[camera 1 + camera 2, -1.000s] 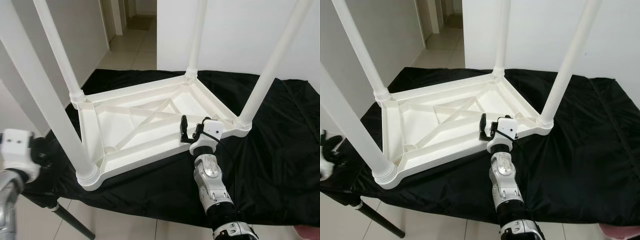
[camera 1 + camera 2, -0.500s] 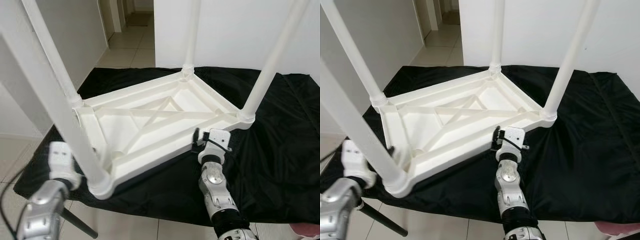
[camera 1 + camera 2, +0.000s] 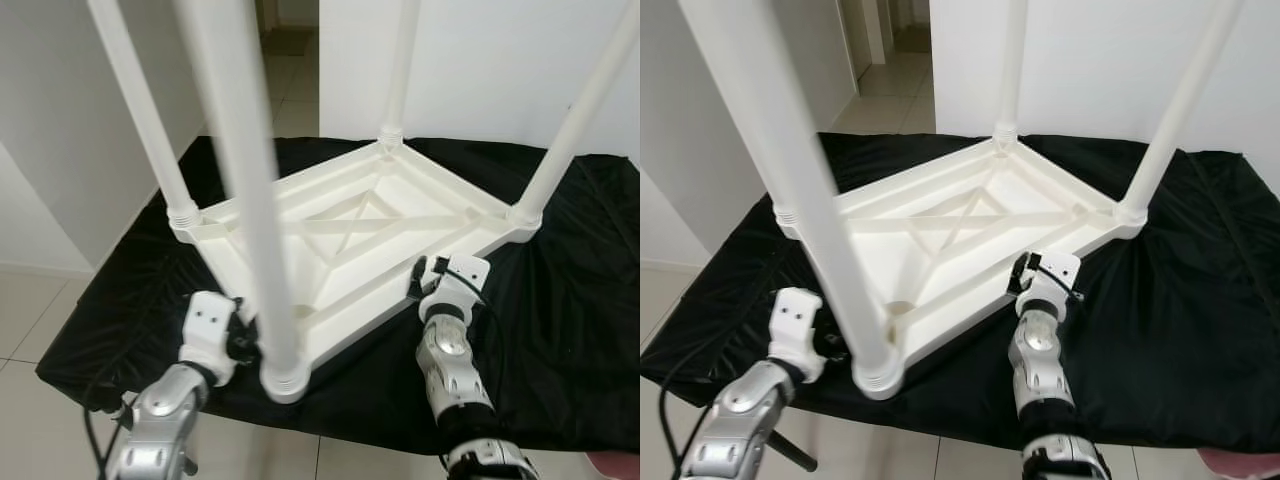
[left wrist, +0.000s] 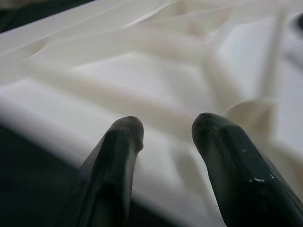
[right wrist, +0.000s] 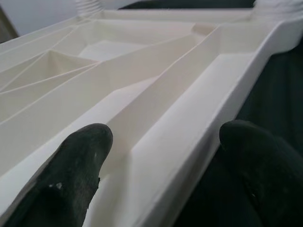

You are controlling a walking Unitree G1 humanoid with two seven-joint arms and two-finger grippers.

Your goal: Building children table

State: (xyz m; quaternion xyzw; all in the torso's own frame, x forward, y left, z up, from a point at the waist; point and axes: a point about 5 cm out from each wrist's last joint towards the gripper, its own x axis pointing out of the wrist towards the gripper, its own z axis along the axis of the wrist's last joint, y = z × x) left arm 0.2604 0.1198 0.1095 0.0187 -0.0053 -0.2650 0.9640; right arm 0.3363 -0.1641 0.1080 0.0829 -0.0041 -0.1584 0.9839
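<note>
A white plastic children's table (image 3: 340, 240) lies upside down on a black cloth (image 3: 570, 300), with its legs standing up. The near leg (image 3: 245, 180) rises from the front corner (image 3: 285, 378). My left gripper (image 3: 238, 338) sits just left of that corner. In the left wrist view its fingers (image 4: 124, 142) are open and the table's rim lies right before them. My right gripper (image 3: 418, 282) is at the near long rim. In the right wrist view it is open and straddles the rim (image 5: 199, 142), with one finger (image 5: 83, 156) inside the frame and the other outside.
The cloth-covered stand ends close to the front, with tiled floor (image 3: 40, 310) below and to the left. White walls (image 3: 480, 60) stand behind, and a hallway (image 3: 285, 30) opens at the back. The other legs (image 3: 575, 130) tower around both arms.
The table has turned. My left arm came in from the left edge up to the table's front corner. My right gripper drew back from over the frame to the rim.
</note>
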